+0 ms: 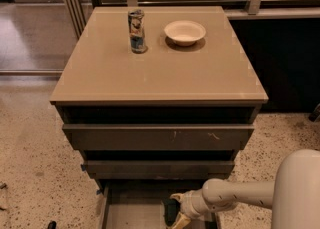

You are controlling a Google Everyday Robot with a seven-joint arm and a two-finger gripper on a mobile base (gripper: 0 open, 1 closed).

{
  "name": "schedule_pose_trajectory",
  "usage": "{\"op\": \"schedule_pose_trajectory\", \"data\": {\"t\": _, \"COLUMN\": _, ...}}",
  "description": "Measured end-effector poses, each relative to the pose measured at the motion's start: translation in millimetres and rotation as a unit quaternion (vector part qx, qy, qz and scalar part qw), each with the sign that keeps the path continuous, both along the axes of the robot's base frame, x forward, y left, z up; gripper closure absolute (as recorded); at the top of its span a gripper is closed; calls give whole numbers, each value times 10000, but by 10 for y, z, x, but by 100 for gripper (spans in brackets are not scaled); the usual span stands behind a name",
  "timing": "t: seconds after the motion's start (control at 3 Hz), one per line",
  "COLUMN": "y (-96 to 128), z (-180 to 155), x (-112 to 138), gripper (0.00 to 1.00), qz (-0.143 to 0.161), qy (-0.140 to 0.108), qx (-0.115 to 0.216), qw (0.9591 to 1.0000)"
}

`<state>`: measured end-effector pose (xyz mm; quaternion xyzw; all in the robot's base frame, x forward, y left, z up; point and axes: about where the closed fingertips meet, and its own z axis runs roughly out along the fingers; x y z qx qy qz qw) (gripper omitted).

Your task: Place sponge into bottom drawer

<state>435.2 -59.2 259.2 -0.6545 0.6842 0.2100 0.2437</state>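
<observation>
The bottom drawer [131, 214] of the grey-brown cabinet is pulled open at the lower edge of the camera view, and its flat grey floor shows. My gripper [178, 216] reaches in from the right on a white arm and hangs over the right part of the drawer. It is shut on the sponge [171, 211], whose dark green side shows at the fingertips, low inside the drawer. I cannot tell if the sponge touches the drawer floor.
A printed can [136, 31] and a white bowl [185, 32] stand at the back of the cabinet top [160, 73]. The wide scratched drawer [157, 137] and the middle drawer [157, 168] are slightly out above the bottom one. Speckled floor lies around.
</observation>
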Motion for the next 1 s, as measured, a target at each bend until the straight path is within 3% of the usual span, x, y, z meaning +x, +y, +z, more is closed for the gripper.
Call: {"op": "schedule_pose_trajectory", "data": {"t": 1.0, "y": 28, "z": -642, "x": 203, "gripper": 100, "qz": 321, "qy": -657, "qx": 333, "qw": 9968}}
